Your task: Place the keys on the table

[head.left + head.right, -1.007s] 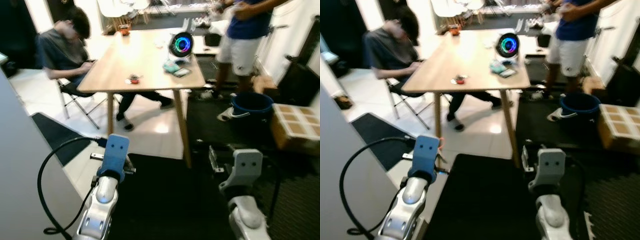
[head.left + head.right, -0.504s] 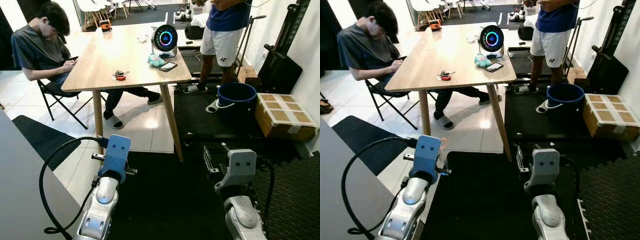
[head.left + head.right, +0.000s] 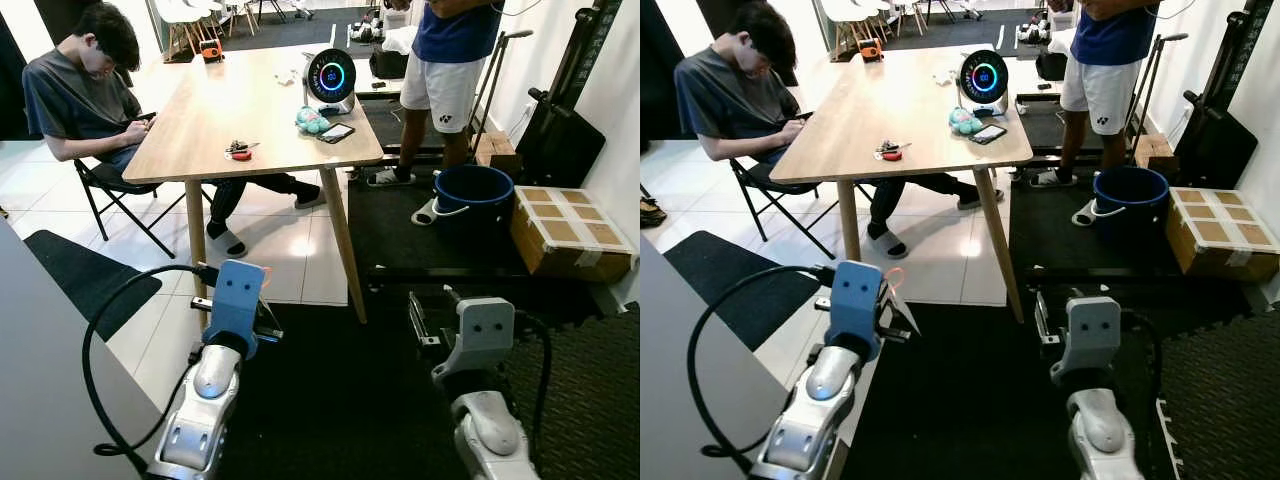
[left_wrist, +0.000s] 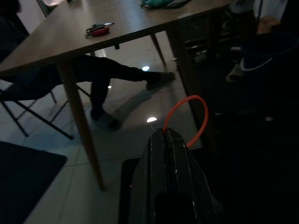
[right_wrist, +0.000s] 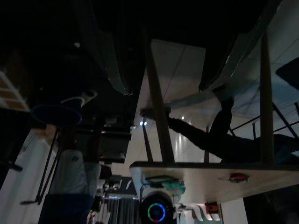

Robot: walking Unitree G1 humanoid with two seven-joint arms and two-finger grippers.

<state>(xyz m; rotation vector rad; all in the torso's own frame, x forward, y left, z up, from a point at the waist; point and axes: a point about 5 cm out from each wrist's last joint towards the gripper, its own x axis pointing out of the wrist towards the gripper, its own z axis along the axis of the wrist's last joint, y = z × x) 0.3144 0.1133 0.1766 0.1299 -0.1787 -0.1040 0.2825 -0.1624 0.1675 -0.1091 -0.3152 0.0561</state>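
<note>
Keys [image 3: 238, 151] with red tag flat on wooden table [image 3: 200, 130], near front edge.

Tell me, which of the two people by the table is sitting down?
The person in the grey shirt, seated on a folding chair at the table's left side. The other, in white shorts, stands at its far right corner.

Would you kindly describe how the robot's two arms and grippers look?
Both arms are glossy silver with rounded joints. The left arm ends in a light blue boxy wrist block with two small dark holes; a thick black cable loops beside it. The right arm carries a similar block in pale grey. The left gripper has long black fingers, with a thin orange loop at the tips.
</note>
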